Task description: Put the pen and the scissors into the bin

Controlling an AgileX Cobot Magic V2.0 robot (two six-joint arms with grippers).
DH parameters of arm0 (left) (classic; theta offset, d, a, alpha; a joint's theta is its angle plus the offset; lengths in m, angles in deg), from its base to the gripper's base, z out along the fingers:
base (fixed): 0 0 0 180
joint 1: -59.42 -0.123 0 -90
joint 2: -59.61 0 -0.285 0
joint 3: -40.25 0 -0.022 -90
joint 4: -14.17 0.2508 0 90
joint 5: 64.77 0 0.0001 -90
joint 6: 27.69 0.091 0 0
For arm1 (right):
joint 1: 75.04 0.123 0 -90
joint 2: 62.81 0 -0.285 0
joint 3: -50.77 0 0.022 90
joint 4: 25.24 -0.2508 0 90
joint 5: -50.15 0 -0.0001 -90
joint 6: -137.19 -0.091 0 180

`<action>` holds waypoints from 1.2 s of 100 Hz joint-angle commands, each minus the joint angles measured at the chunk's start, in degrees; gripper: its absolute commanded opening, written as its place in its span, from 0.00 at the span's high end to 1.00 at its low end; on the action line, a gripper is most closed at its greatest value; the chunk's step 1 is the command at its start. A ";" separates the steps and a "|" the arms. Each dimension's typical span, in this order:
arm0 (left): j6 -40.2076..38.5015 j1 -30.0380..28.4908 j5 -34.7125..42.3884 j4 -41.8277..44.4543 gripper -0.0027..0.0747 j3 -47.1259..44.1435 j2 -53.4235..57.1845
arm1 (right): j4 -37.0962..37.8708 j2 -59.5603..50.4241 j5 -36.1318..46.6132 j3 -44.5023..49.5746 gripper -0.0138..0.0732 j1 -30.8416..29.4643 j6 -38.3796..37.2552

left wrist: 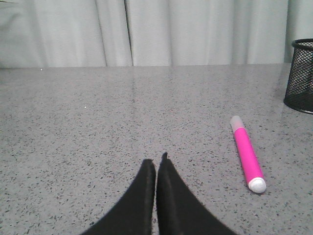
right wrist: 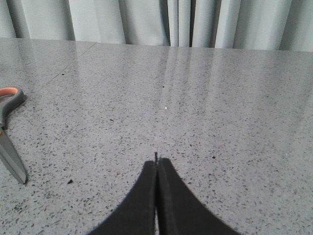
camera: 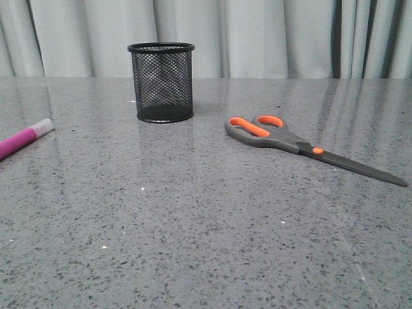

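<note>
The bin (camera: 161, 82) is a black wire-mesh cup standing upright at the back of the grey table; its edge also shows in the left wrist view (left wrist: 300, 76). The pen (camera: 24, 138), magenta with a whitish cap, lies flat at the far left, and in the left wrist view (left wrist: 247, 153) it lies a short way beside my left gripper (left wrist: 156, 161), which is shut and empty. The scissors (camera: 290, 140) lie flat to the right of the bin, orange-lined loops toward it, blades pointing right. My right gripper (right wrist: 156, 164) is shut and empty; the scissors (right wrist: 10, 142) lie apart from it.
Pale grey curtains (camera: 257, 35) hang behind the table's far edge. The speckled grey tabletop (camera: 193, 225) stretches from the three things to the near edge. Neither arm shows in the front view.
</note>
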 commanded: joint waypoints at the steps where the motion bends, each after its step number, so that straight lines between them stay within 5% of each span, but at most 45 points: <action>1: -0.57 0.40 4.29 -0.53 0.99 -1.27 1.38 | 0.55 -1.06 3.99 0.97 0.93 -0.36 0.14; 98: -0.57 0.40 6.34 -0.66 0.99 -1.27 1.38 | 0.55 -1.06 7.61 0.97 0.93 -0.36 0.14; 120: -0.57 0.40 7.67 -10.28 0.99 -1.27 1.38 | -5.07 -1.06 12.24 0.97 0.93 -0.36 0.14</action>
